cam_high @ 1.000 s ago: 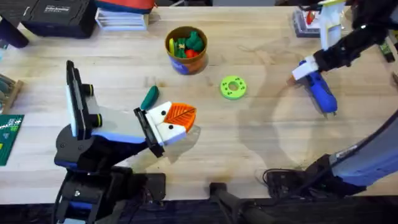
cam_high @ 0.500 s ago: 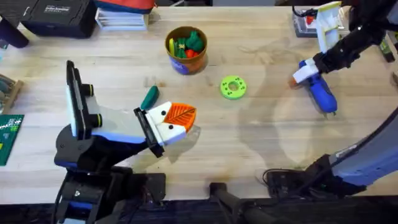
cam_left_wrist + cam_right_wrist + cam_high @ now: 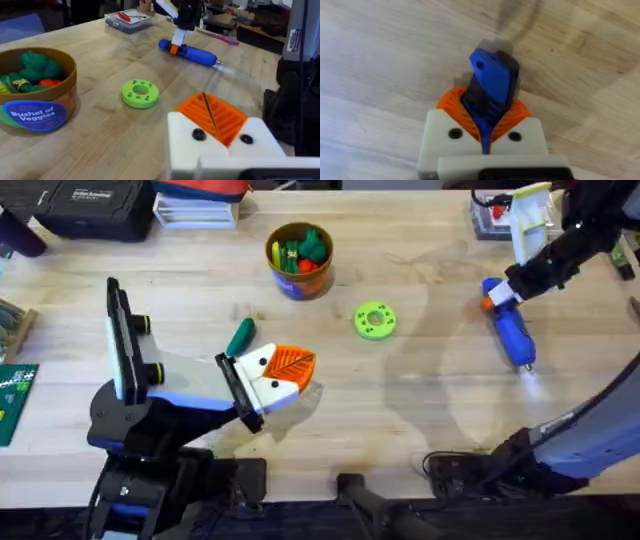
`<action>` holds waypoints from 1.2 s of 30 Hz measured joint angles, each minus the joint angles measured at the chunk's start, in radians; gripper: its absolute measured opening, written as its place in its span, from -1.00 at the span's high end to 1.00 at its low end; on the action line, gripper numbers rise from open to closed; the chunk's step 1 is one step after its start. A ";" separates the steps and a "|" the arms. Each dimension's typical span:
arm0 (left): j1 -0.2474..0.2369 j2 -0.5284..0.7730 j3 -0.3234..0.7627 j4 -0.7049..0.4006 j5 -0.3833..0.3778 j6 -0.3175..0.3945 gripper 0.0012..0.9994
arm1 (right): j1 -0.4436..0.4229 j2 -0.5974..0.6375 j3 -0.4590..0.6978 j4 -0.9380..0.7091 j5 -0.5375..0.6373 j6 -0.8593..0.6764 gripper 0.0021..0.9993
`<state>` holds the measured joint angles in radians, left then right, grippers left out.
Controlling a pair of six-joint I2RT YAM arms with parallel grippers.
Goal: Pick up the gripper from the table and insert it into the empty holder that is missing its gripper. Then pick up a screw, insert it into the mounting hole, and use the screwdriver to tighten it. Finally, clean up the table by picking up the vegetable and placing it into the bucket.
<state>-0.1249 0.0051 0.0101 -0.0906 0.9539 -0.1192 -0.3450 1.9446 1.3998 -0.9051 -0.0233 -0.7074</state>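
While the left arm rests over the near-left part of the wooden surface (image 3: 400,410), its left gripper (image 3: 283,372) is held well above the wood with its orange ribbed pads (image 3: 293,363) pressed together, jaws closed on nothing. A small dark-green vegetable (image 3: 241,336) lies on the surface just beside that gripper, on its far side. Farther back stands the bucket (image 3: 299,260), brown-bodied with a yellow rim, toy vegetables heaped inside it; the left wrist view shows its label and a green knobbly piece on top. To the right of the bucket, and well apart from it, a flat bright-green disc (image 3: 375,320) with a hole lies on the wood.

At the far right, the right gripper (image 3: 497,295) reaches down from the back edge, and its jaws are clamped on the upper end of the blue screwdriver (image 3: 513,332). The right wrist view shows the blue body caught between the two orange pads, with the white finger mounts on either side. The screwdriver slants toward the near side, its thin tip near or on the wood; I cannot tell whether it touches. A clear plastic box (image 3: 492,215) with small red parts sits at the far right corner.
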 joint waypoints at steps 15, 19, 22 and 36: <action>0.000 0.000 0.000 0.000 0.000 0.000 0.99 | 0.002 -0.048 0.037 -0.013 0.000 0.055 0.95; 0.000 0.000 0.000 0.000 0.000 0.000 0.99 | 0.009 -0.194 0.039 -0.011 0.000 0.087 0.95; 0.000 0.000 0.000 0.000 0.000 0.000 0.99 | 0.014 -0.322 0.044 -0.011 -0.016 0.119 0.95; 0.000 0.000 0.000 0.000 0.000 0.000 0.99 | 0.164 -0.886 -0.193 0.158 -0.064 0.327 0.95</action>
<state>-0.1249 0.0055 0.0101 -0.0906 0.9540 -0.1192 -0.1808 1.0582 1.2071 -0.7466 -0.0869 -0.3807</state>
